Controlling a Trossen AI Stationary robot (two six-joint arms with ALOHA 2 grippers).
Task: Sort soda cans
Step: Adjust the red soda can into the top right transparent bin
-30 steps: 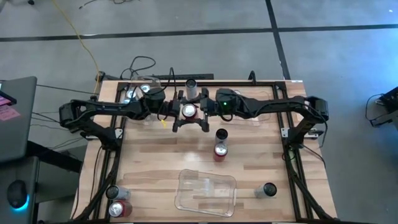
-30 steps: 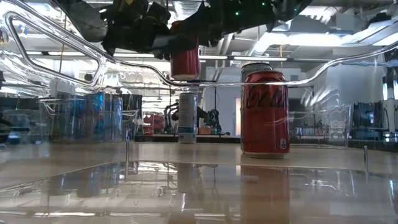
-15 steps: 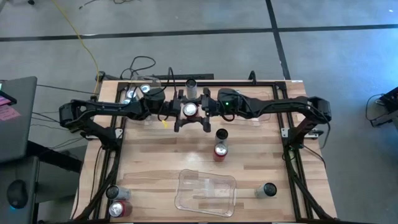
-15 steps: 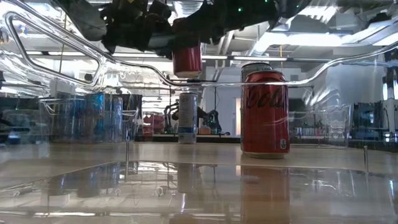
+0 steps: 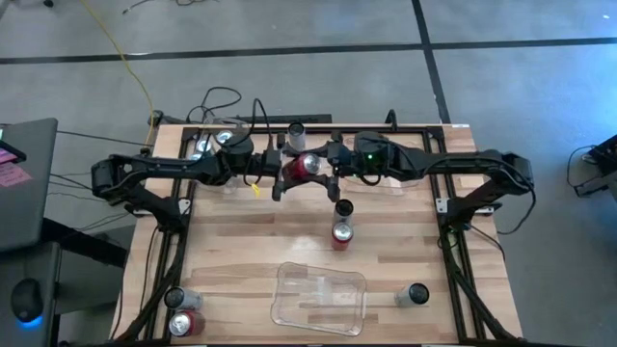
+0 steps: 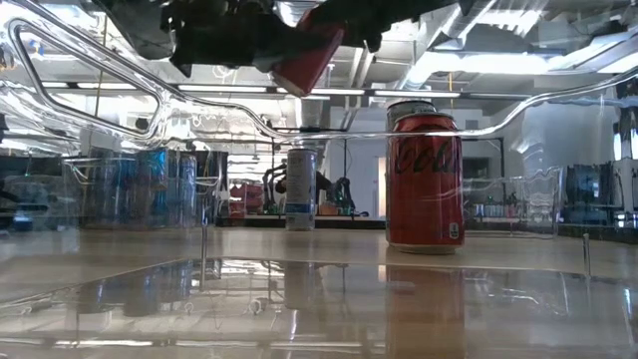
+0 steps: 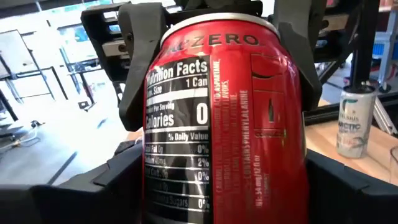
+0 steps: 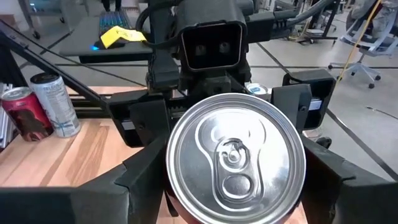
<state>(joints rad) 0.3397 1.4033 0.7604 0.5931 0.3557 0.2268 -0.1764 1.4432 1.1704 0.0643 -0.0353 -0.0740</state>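
A red soda can [image 5: 307, 166] hangs high over the far middle of the table, tilted, with my left gripper [image 5: 287, 172] and my right gripper [image 5: 328, 166] both shut on it from opposite sides. In the low view the can [image 6: 307, 58] slants under the dark arms. Another red can [image 5: 339, 234] and a dark can [image 5: 343, 208] stand upright on the table's middle. A silver can [image 5: 296, 129] stands at the far edge. My left gripper pinches the can's lower wall [image 7: 155, 186] between its two fingers [image 7: 93, 193], coming level from the table's left. The can is clear of the table, its top leaning away toward the other arm. My right gripper pinches the can's upper wall near the top rim [image 7: 171, 59] between its two fingers [image 8: 127, 180], coming nearly level from the table's right. The silver top [image 8: 235, 158] faces its wrist camera.
A clear bin [image 5: 321, 295] lies near the front edge, with a dark can [image 5: 417, 293] to its right. A silver can [image 5: 175, 300] and a red one [image 5: 187, 324] stand at the front left corner. A bin holding cans [image 5: 207, 145] sits at the far left.
My right gripper has taken hold of the red can and risen a little. The can, upright before, has tipped so that its top leans toward the table's right, and it has gone up and slightly right. My left gripper has stayed where it was.
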